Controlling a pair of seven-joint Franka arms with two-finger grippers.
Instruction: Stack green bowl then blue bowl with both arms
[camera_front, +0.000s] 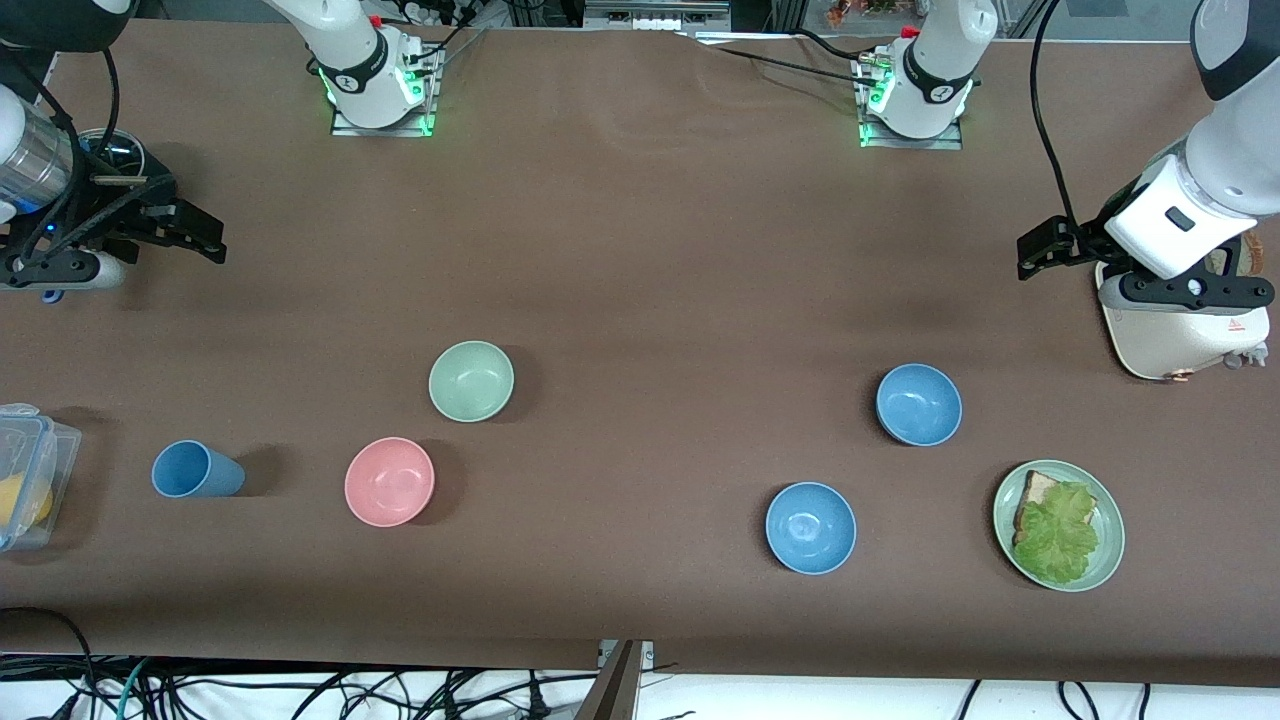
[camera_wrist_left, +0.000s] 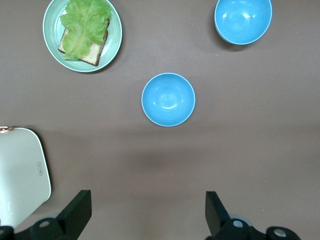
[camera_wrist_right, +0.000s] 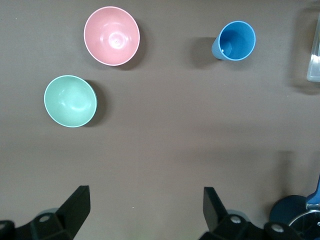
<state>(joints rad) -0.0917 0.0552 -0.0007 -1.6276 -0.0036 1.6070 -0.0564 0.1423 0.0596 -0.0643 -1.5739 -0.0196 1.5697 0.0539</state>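
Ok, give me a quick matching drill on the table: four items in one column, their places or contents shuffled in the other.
1 green bowl
2 pink bowl
3 blue cup
4 green plate

A holds bread and lettuce
B next to the clear container
C beside the pink bowl, farther from the front camera
D beside the green bowl, nearer the front camera

Pairs: 1-C, 2-D, 3-B, 4-A

Left gripper and right gripper hang open over the table's ends.

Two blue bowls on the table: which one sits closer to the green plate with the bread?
The blue bowl farther from the front camera. The green plate lies a shorter gap from it than from the other blue bowl.
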